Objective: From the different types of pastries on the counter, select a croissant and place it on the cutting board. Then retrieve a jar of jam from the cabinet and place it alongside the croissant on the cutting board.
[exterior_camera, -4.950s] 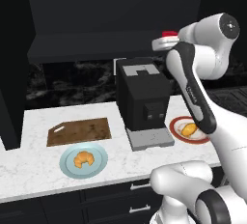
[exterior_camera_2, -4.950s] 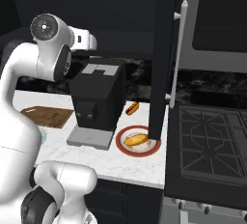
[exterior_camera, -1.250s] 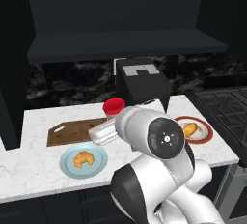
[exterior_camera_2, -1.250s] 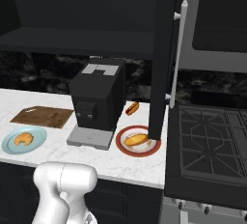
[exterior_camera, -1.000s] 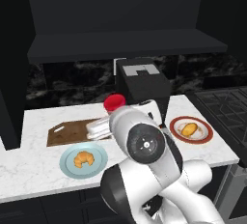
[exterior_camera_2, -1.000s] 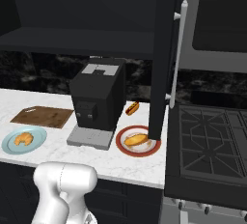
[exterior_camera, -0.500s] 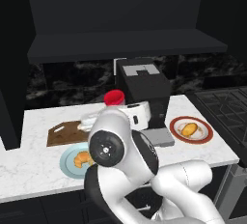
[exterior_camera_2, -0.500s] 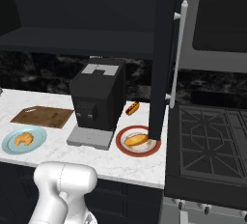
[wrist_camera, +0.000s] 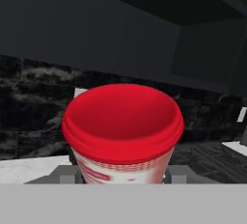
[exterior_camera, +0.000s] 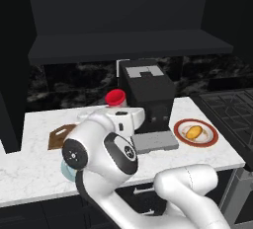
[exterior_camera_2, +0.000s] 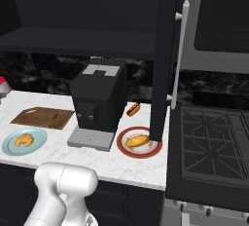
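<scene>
The jar of jam (wrist_camera: 123,126), red-lidded with a pale body, sits between my gripper's (wrist_camera: 123,175) fingers, which are shut on it. In the left base view the jar's lid (exterior_camera: 115,96) shows above the white hand, just left of the coffee machine and over the counter (exterior_camera: 29,171). The lid (exterior_camera_2: 2,84) also peeks in at the right base view's left edge. The cutting board (exterior_camera_2: 43,117) lies bare on the counter. The croissant (exterior_camera_2: 23,141) rests on a round light-blue plate (exterior_camera_2: 38,136) in front of the board. My arm hides most of the board (exterior_camera: 60,134) in the left base view.
A black coffee machine (exterior_camera_2: 99,101) stands right of the board. A red-rimmed plate (exterior_camera_2: 127,151) holds an oblong pastry (exterior_camera_2: 137,140), with a small hot dog behind it. The dark cabinet shelf (exterior_camera: 128,45) hangs overhead, its open door (exterior_camera_2: 165,54) beside the stove (exterior_camera_2: 214,142).
My arm's elbow has swung left and now covers the blue plate in the left base view. The jar stays gripped, shifted slightly up near the coffee machine.
</scene>
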Motion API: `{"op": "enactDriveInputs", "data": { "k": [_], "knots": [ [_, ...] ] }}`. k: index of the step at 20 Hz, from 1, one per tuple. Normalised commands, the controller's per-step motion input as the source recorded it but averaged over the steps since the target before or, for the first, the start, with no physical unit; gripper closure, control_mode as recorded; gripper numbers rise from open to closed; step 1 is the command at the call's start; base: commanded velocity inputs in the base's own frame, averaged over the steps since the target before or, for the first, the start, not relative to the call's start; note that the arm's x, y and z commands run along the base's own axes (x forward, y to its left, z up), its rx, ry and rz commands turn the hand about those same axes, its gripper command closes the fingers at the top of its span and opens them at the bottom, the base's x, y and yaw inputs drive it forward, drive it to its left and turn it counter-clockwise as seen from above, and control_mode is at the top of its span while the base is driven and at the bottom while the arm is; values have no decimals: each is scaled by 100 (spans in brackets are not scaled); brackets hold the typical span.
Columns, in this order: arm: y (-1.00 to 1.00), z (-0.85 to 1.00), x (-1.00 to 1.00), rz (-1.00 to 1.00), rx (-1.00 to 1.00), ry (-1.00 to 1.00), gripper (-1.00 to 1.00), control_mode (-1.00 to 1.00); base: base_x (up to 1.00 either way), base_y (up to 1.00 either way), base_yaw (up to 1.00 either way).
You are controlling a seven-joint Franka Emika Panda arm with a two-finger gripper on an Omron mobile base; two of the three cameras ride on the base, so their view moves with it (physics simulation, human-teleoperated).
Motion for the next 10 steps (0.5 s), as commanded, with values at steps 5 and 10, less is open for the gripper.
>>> {"op": "enactDriveInputs", "data": {
  "k": [5, 10],
  "knots": [
    [12, -16, 28, -20, 0, -11, 100, -100, 0, 0, 0],
    [27, -29, 31, -16, 0, -8, 100, -100, 0, 0, 0]
  ]
}}
